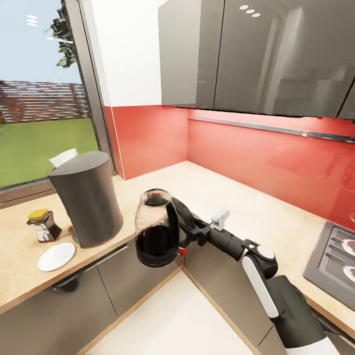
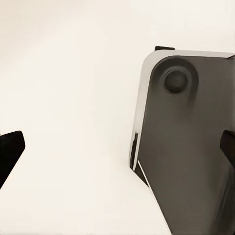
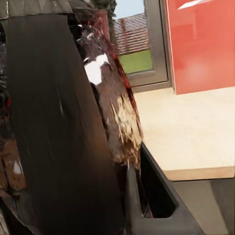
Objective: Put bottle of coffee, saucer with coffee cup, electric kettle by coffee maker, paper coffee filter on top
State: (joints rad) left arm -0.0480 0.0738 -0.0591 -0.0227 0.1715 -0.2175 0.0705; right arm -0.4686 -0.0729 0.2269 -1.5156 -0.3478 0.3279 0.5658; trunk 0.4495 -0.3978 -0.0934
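Over the corner desk [image 1: 236, 197], the right gripper [image 1: 190, 228] has its fingers closed on the electric kettle [image 1: 157, 229], hanging past the edge beside the coffee maker [image 1: 88, 202]; a slipping grasp could drop it.

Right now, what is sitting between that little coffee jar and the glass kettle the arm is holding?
In the head view, the coffee maker stands between the bottle of coffee and the electric kettle. The saucer lies just in front of that stretch.
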